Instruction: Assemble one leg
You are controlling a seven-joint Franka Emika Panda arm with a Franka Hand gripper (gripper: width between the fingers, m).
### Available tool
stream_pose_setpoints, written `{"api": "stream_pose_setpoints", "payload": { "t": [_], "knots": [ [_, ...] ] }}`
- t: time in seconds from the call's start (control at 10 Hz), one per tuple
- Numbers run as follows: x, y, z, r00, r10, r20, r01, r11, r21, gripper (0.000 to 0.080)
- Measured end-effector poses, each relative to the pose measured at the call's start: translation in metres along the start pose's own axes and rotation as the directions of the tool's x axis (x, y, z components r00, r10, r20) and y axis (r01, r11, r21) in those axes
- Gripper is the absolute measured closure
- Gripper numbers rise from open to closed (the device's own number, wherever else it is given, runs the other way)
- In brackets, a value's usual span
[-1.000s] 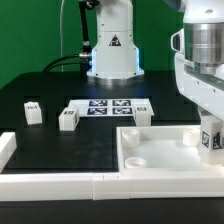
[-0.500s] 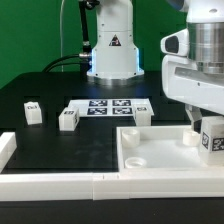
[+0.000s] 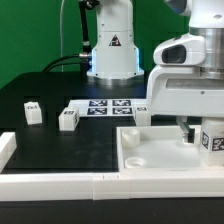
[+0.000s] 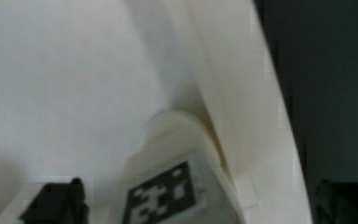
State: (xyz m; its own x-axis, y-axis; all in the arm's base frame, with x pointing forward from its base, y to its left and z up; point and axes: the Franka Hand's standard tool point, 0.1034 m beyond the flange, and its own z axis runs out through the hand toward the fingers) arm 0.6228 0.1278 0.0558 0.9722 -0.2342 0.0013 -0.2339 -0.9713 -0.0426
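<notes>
A leg (image 3: 212, 139), a small white block with a square tag, stands on the large white panel (image 3: 150, 152) at the exterior view's right edge. My gripper (image 3: 199, 131) is low over the panel at that leg. In the wrist view the leg (image 4: 165, 186) lies between my two dark fingertips (image 4: 55, 201), which are wide apart and do not touch it; my gripper (image 4: 197, 208) is open. Three more legs stand on the black table: one (image 3: 33, 112) at the left, one (image 3: 68, 119) beside it, and one (image 3: 141, 115) partly hidden behind my arm.
The marker board (image 3: 108, 106) lies at the table's middle back. A white rail (image 3: 60, 185) runs along the front edge, with a short white wall (image 3: 6, 150) at the left. The robot base (image 3: 112, 50) stands at the back.
My arm has come down a little over the panel, and the gripper still sits at the leg on the right. The legs have not moved.
</notes>
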Motion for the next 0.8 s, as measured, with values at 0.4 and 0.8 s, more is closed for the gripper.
{"api": "stream_pose_setpoints", "payload": {
  "t": [0.4, 0.8],
  "knots": [
    [0.0028, 0.0013, -0.0035, 0.971, -0.239, 0.009, 0.239, 0.971, -0.015, 0.0236],
    [0.0035, 0.0048, -0.0032, 0.972, -0.234, 0.009, 0.234, 0.972, -0.020, 0.0524]
  ]
}}
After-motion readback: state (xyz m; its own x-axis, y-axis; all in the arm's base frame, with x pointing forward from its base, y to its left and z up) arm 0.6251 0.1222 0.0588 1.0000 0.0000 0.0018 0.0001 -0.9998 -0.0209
